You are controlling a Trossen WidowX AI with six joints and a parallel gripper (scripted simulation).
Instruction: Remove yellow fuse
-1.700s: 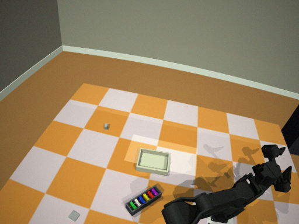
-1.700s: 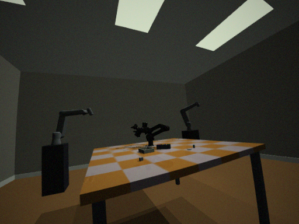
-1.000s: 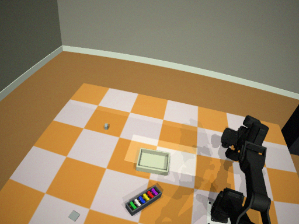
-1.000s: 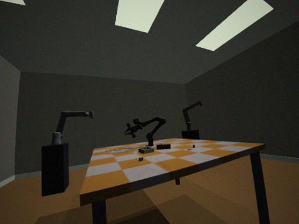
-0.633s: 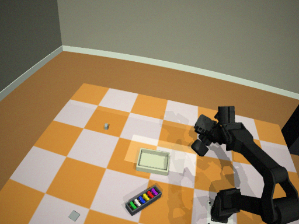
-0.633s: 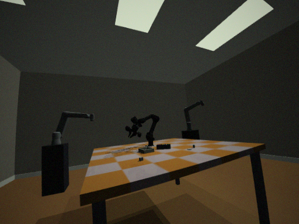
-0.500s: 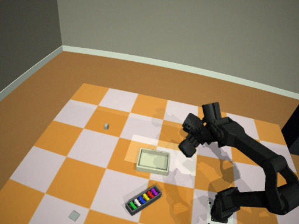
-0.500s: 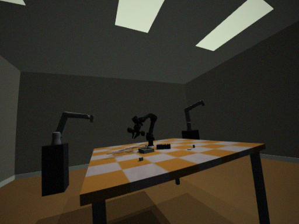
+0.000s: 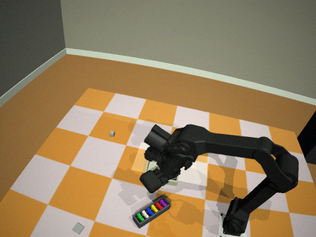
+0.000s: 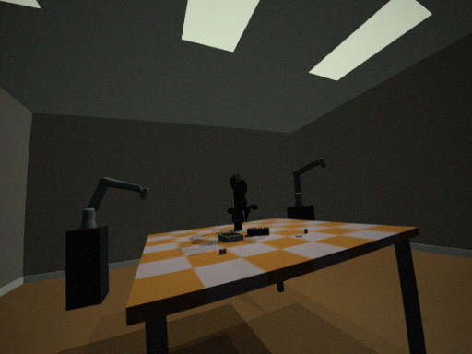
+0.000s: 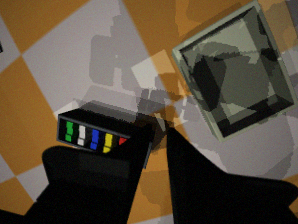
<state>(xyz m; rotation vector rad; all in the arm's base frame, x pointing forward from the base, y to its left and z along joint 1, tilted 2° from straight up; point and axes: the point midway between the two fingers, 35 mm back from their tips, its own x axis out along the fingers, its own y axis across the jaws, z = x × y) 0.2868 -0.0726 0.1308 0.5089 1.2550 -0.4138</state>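
Pincer (image 11: 159, 131) nearly pressed together on nothing, high over the counter (image 9: 92, 154).
The yellow fuse (image 9: 154, 208) sits seated in the fuse block (image 9: 152, 212); spread first, centre above it (blue and red crowd it), then descend vertically; the tray (image 11: 235, 70) waits nearby.

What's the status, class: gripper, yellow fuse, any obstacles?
Gripper shut, holding nothing, above the table between block and tray. Yellow fuse seated in fuse block. Neighbouring fuses flank it closely.
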